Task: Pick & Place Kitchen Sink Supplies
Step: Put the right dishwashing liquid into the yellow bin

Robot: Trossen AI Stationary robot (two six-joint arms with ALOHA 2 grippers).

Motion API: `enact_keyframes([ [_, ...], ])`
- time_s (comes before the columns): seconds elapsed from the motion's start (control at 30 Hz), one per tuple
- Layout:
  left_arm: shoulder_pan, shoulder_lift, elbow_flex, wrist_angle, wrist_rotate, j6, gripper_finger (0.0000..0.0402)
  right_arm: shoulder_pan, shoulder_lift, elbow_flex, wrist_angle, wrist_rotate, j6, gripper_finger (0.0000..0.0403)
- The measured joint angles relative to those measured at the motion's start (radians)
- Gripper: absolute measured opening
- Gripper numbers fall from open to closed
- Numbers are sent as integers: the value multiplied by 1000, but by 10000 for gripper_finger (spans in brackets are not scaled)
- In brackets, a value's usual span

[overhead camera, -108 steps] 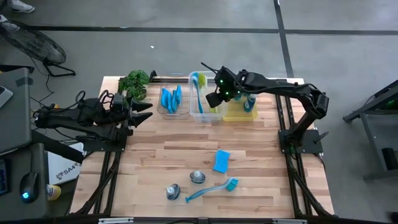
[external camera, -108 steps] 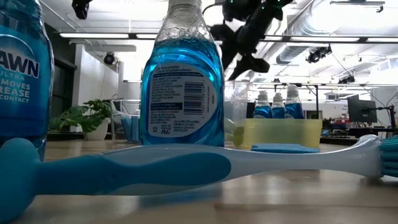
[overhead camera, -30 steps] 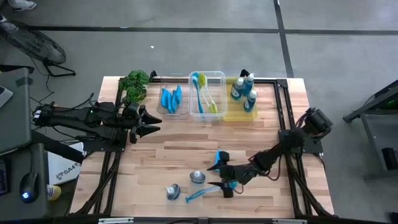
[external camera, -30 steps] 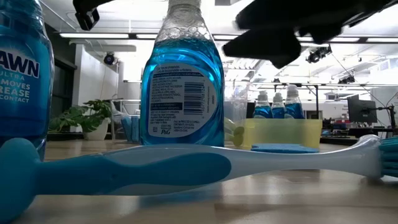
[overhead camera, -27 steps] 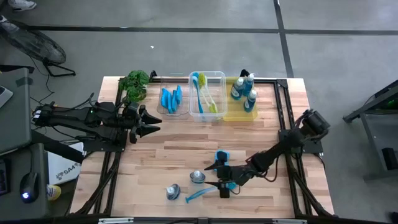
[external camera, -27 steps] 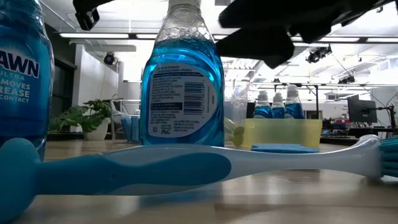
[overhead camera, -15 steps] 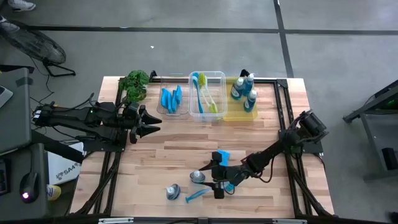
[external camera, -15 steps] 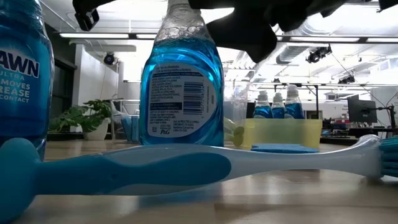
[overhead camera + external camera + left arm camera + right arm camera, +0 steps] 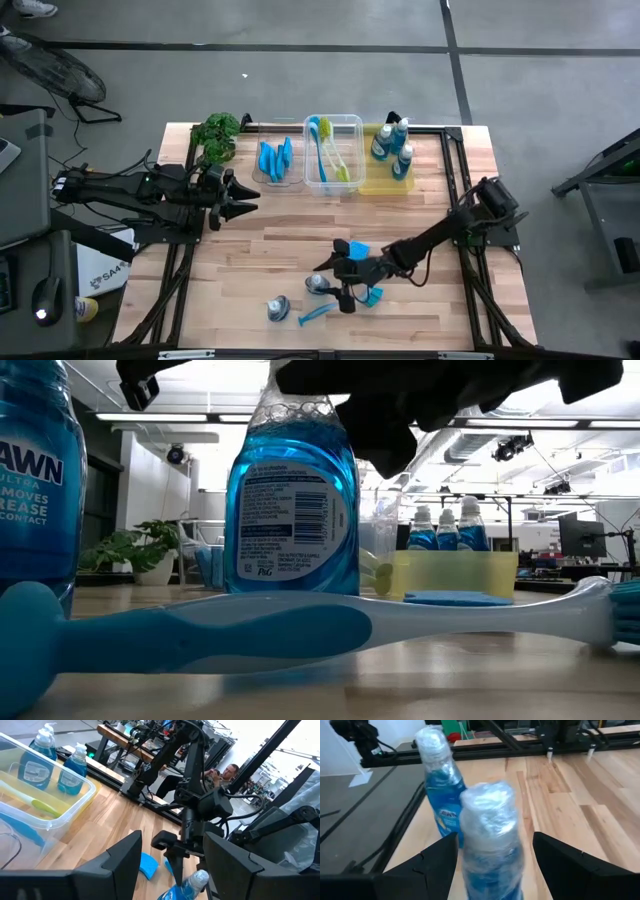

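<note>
— Where are the right jaws?

— The right gripper (image 9: pixel 330 277) has its jaws spread, one on each side of the nearer bottle (image 9: pixel 318 285), at about six o'clock on the table (image 9: pixel 260 250). In the right wrist view that bottle's cap (image 9: pixel 487 812) stands upright between the two fingers (image 9: pixel 437 862), not pinched as far as I can tell.

— And around it?

— A second bottle (image 9: pixel 278 309) stands just beside, toward seven o'clock of the first. The blue dish brush (image 9: pixel 320 311) lies flat at the gripper's six o'clock, its head under the arm. A blue sponge (image 9: pixel 358 249) lies at the gripper's one o'clock, partly covered by the arm.

— The left side?

— The left gripper (image 9: pixel 245 195) waits with jaws apart at nine o'clock on the table, well apart from all this.

— The far edge?

— At twelve o'clock: sponges (image 9: pixel 275 160) in a clear bin (image 9: pixel 297 181), brushes (image 9: pixel 325 150) in the next clear bin (image 9: pixel 357 122), bottles (image 9: pixel 395 145) in the yellow bin (image 9: pixel 381 185). The plant (image 9: pixel 216 134) sits at eleven o'clock.
</note>
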Motion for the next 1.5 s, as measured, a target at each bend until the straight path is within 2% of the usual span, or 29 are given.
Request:
enact_keyframes([
  [0.27,0,0,0,-6,0,0,209,1,6,0,25,-21,-2,241],
  [0.77,0,0,0,-6,-1,2,209,0,6,0,33,-37,-18,176],
  [1.03,0,0,0,-9,-1,0,209,0,6,0,39,-32,49,147],
  [1.5,0,0,0,-9,-1,-25,209,-7,6,-1,39,35,152,143],
])
